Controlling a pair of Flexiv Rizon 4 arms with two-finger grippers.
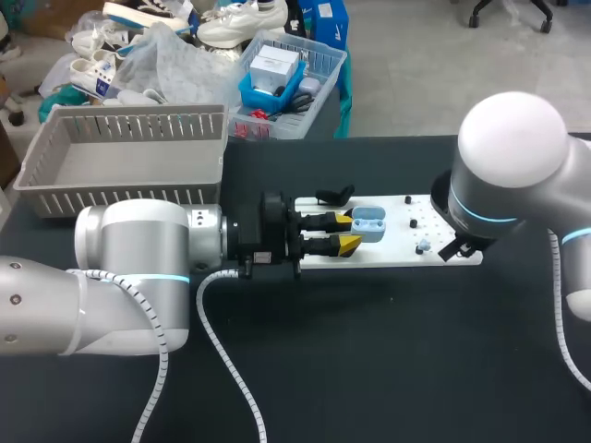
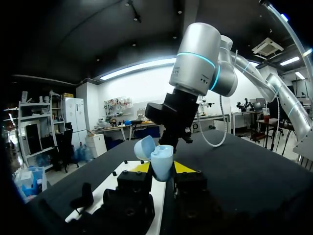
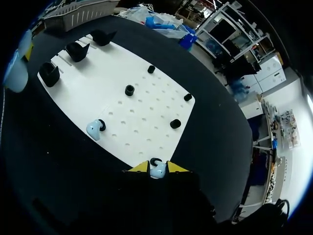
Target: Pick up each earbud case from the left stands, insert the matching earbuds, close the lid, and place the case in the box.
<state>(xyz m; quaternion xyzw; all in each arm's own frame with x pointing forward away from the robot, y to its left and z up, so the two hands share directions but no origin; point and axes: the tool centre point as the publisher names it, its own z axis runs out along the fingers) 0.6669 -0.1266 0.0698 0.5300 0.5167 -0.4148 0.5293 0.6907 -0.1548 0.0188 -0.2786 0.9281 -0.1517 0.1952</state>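
The light blue earbud case stands over the left end of the white perforated board, lid tipped open. It sits between the two yellow tips of the left hand. The tips press it from both sides, spread only as wide as the case. In the left wrist view the case is upright between the fingers, its lid leaning back and away from the hand.

The left arm comes in low across the black worktop and lies nearly level. Its wrist points along the board's length.

At the board's right end, a small light blue earbud sits between the tips of the right hand. The fingers are nearly together, and both tips appear to touch the bud. A short black peg stands on the board just ahead of them. The right arm bends over that end of the board, with the hand pointing steeply down at it.

A second light blue earbud rests on the board against another black peg, nearer the board's middle. Three black stands line the board's left end, beyond the case.

The grey slatted plastic basket sits on the worktop well apart from the board, past its far left corner.
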